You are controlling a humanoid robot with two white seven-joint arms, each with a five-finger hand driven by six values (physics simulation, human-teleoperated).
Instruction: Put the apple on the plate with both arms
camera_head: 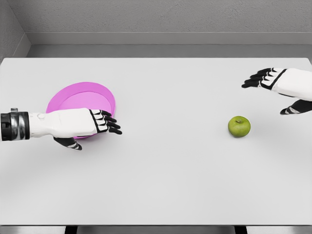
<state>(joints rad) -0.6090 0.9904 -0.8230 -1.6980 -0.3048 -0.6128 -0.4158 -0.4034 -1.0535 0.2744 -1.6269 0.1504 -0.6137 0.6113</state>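
A green apple (pixel 239 126) sits on the white table at the right of middle. A pink plate (pixel 80 96) lies at the left. My left hand (pixel 105 122) hovers over the plate's near edge, fingers stretched out and holding nothing, hiding part of the rim. My right hand (pixel 273 87) is above and to the right of the apple, apart from it, with fingers spread and thumb hanging down.
The white table (pixel 161 180) runs wide across the view, with its front edge at the bottom. A grey wall stands behind the far edge.
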